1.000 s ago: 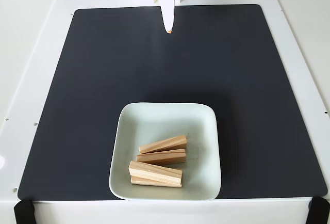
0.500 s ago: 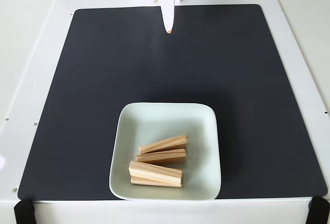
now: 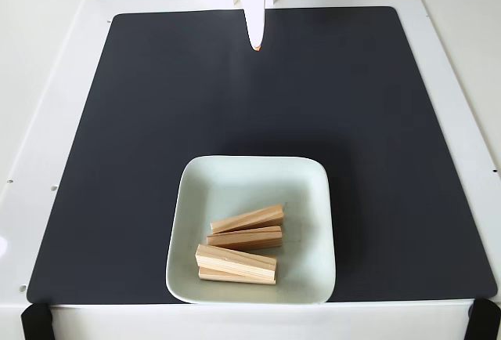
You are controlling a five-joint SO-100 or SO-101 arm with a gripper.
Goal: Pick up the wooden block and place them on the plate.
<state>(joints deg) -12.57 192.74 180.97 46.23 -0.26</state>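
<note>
A white table (image 3: 47,81) seen from above in the fixed view, with a large dark mat (image 3: 258,121) covering most of it; pale margins of table run along all four sides. The mat's upper and middle stretches lie bare, giving wide open room between the arm and the dish. At the top edge the white gripper (image 3: 255,45) points down toward the viewer, its tip narrowing to a single point with a small orange spot; its fingers appear closed together and it holds nothing. Well apart from it, near the mat's lower edge, sits the plate (image 3: 192,191), pale mint and square with rounded corners. Inside, in its lower half, lie the wooden blocks (image 3: 244,238), four light bars, roughly parallel, touching or overlapping.
</note>
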